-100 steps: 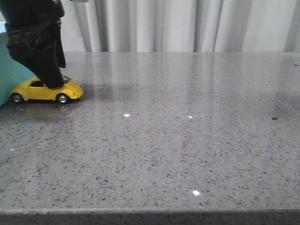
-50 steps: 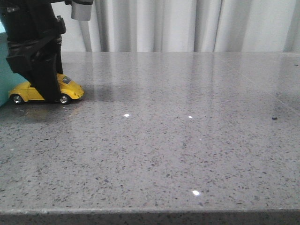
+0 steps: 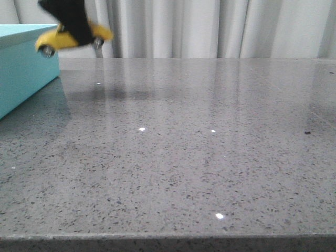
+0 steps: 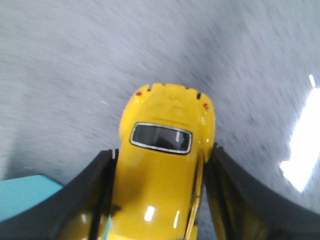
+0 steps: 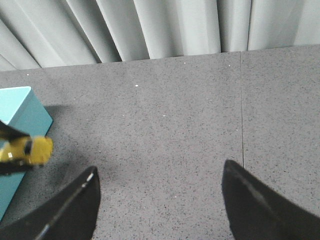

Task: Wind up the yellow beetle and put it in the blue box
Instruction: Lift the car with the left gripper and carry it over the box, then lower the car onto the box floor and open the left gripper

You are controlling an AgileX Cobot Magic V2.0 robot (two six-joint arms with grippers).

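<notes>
Left gripper [image 4: 159, 200] is clamped on the small glossy yellow toy beetle car [image 3: 73, 37], holding it in the air, nose tilted down, over the right edge of the large turquoise-blue rectangular box [image 3: 23, 68] at far left. Right gripper [image 5: 159, 200] hangs with fingers spread, holding nothing, above the grey speckled stone table [image 3: 199, 157].

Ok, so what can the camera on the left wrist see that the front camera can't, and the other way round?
Only the left wrist view shows the yellow beetle from above: its dark window, two small red lights, and the left end effector pressing both its sides. Only the front view shows the beetle lifted off the grey table, its wheels in the air, the blue box side-on, and the white curtain. Both show beetle, end effector, table and some of the box.
</notes>
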